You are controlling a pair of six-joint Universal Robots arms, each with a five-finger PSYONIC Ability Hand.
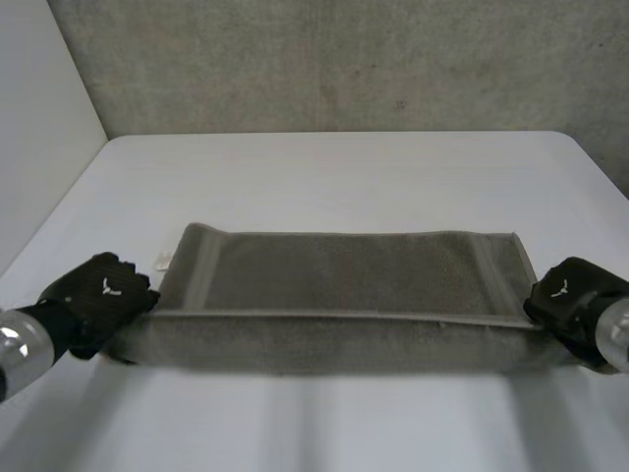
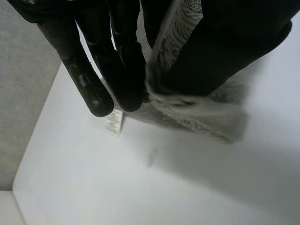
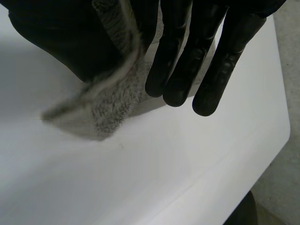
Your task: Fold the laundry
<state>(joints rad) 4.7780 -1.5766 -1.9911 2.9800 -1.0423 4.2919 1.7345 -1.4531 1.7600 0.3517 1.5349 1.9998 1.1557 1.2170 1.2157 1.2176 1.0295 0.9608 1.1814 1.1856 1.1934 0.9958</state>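
Observation:
A grey towel (image 1: 344, 295) lies folded lengthwise across the white table (image 1: 334, 177), its near fold lifted a little. My left hand (image 1: 103, 295) holds the towel's left end: in the left wrist view the thumb (image 2: 225, 47) presses the grey cloth (image 2: 187, 108) against the fingers (image 2: 117, 70). My right hand (image 1: 568, 295) holds the right end the same way, with the cloth (image 3: 112, 98) pinched between thumb (image 3: 61, 37) and fingers (image 3: 187, 61). A small white care label (image 2: 114, 123) sticks out near the left hand.
The table's far edge meets a grey concrete wall (image 1: 344, 59). A pale side wall (image 1: 39, 128) stands at the left. The table's right edge (image 3: 262, 140) runs to the right of the right hand.

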